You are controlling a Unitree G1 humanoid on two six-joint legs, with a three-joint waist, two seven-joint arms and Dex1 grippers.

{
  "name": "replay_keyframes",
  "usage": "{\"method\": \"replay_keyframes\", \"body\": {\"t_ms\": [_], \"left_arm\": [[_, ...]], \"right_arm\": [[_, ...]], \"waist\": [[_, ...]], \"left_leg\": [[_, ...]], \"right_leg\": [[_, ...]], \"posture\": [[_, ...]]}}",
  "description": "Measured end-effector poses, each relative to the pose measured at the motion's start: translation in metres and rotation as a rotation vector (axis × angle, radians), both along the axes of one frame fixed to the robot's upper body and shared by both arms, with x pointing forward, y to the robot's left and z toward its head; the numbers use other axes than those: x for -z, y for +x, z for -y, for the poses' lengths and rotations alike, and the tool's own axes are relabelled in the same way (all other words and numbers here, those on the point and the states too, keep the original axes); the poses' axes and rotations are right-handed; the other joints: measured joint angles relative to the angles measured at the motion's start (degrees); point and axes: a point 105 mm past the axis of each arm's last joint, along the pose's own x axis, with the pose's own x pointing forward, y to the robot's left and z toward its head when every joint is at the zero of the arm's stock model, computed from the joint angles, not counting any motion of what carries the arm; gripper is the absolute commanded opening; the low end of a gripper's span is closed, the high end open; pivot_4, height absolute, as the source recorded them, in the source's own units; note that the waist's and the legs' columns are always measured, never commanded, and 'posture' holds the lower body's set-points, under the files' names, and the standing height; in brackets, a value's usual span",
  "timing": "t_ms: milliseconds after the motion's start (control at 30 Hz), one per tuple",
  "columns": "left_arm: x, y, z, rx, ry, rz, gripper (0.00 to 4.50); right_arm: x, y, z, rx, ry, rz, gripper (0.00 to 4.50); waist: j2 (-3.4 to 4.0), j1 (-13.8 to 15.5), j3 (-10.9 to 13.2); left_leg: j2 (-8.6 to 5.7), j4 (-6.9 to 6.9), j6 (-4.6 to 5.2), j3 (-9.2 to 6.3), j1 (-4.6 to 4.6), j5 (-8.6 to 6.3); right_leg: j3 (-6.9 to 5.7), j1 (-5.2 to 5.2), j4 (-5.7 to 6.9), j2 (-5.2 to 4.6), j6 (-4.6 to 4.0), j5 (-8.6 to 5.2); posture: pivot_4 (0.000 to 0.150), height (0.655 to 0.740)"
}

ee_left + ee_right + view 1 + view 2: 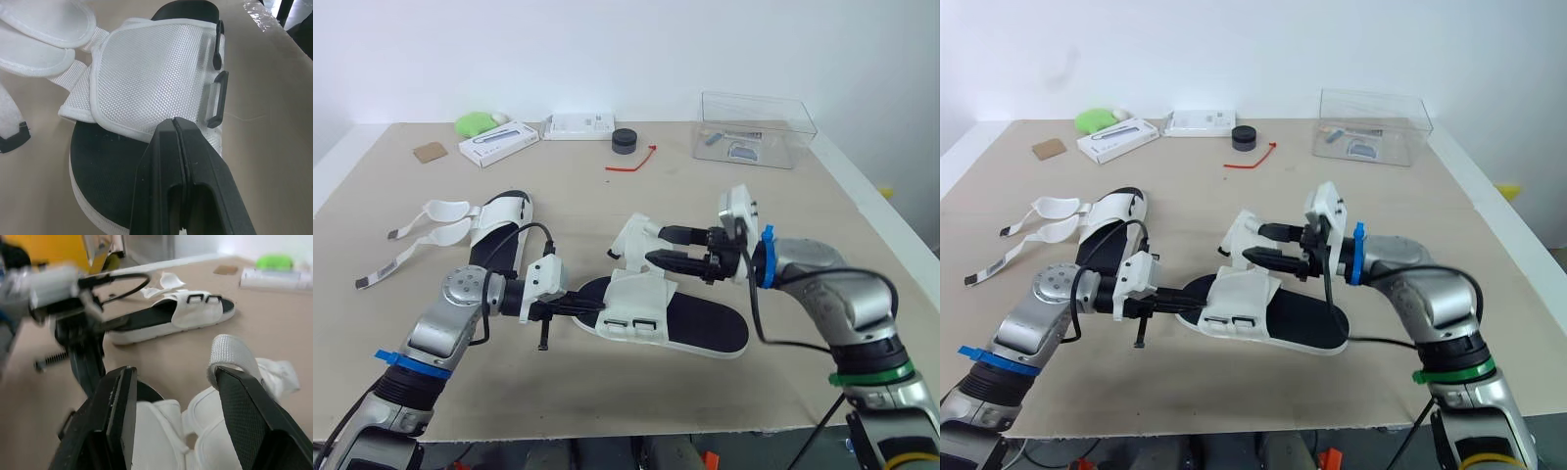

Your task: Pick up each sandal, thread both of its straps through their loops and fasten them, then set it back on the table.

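Near sandal [700,331]: head view; flat at the centre of the table [607,401], straps [634,235] loose on its far side.
Left claw [176,129]: left wrist view; clenched, empty, tips at the sole near the loops [217,95]; it should pin the sandal firmly.
Right claw [173,374]: right wrist view; released, strap end [232,352] beside one finger; pinch near the tip, then steer it toward a loop.

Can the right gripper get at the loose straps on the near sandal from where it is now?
Probably yes. The right gripper is open right beside the loose straps, nothing between them. The left gripper, shut, meets the near sandal from the opposite side, out of the way.
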Motion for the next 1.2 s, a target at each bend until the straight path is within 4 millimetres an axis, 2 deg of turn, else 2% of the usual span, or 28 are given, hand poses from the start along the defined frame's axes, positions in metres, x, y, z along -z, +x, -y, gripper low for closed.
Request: {"method": "replay_keyframes", "body": {"t_ms": [167,500,700,833,900,967,1067,1200], "left_arm": [[0.0,0.0,0.001,0.003,-0.002,0.0,0.0],[0.004,-0.002,0.001,-0.003,-0.007,-0.008,0.0],[0.004,-0.001,0.001,-0.013,-0.01,-0.007,0.0],[0.005,-0.002,0.001,-0.013,-0.011,-0.008,0.0],[0.005,-0.002,0.001,-0.016,-0.011,-0.011,0.0],[0.005,-0.003,0.001,-0.014,-0.013,-0.011,0.0],[0.005,-0.003,0.001,-0.011,-0.013,-0.013,0.0],[0.005,-0.003,0.003,-0.007,-0.018,-0.013,0.0]], "right_arm": [[0.012,0.009,0.002,0.062,-0.022,-0.269,2.76],[0.007,0.027,-0.002,0.166,0.088,-0.577,2.76],[0.008,0.027,0.003,0.191,0.084,-0.633,2.76],[0.001,0.028,0.021,0.222,0.078,-0.606,2.76],[0.0,0.035,0.031,0.265,0.091,-0.599,2.76],[0.004,0.047,0.042,0.334,0.109,-0.608,2.76],[0.021,0.06,0.056,0.422,0.128,-0.669,2.76],[0.036,0.07,0.049,0.447,0.16,-0.756,2.76]], "waist": [[0.0,0.0,0.0],[0.01,0.0,0.0],[0.01,0.0,0.0],[0.01,0.0,0.0],[0.01,0.0,0.0],[0.01,-0.1,0.0],[0.01,-0.1,0.0],[0.02,-0.4,0.0]], "left_leg": [[-0.02,0.04,0.04,-0.04,-0.13,-0.03],[-0.01,0.12,0.07,-0.17,-0.25,-0.04],[-0.03,0.12,0.11,-0.21,-0.31,-0.07],[-0.08,0.13,0.17,-0.2,-0.33,-0.11],[-0.08,0.16,0.21,-0.19,-0.33,-0.13],[-0.08,0.17,0.21,-0.15,-0.32,-0.13],[-0.05,0.16,0.22,-0.16,-0.3,-0.13],[0.0,0.16,0.23,-0.14,-0.31,-0.14]], "right_leg": [[-0.04,-0.05,-0.04,-0.03,0.02,-0.01],[-0.15,-0.07,-0.04,-0.09,0.04,-0.01],[-0.21,-0.07,-0.08,-0.11,0.05,-0.01],[-0.23,-0.07,-0.1,-0.12,0.11,-0.04],[-0.22,-0.06,-0.11,-0.12,0.13,-0.04],[-0.16,-0.06,-0.11,-0.08,0.14,-0.03],[-0.16,-0.07,-0.1,-0.01,0.12,-0.03],[-0.11,-0.09,-0.1,-0.02,0.1,-0.01]], "posture": [[0.15,0.74],[0.15,0.74],[0.15,0.74],[0.15,0.74],[0.15,0.74],[0.15,0.74],[0.15,0.74],[0.15,0.74]]}}
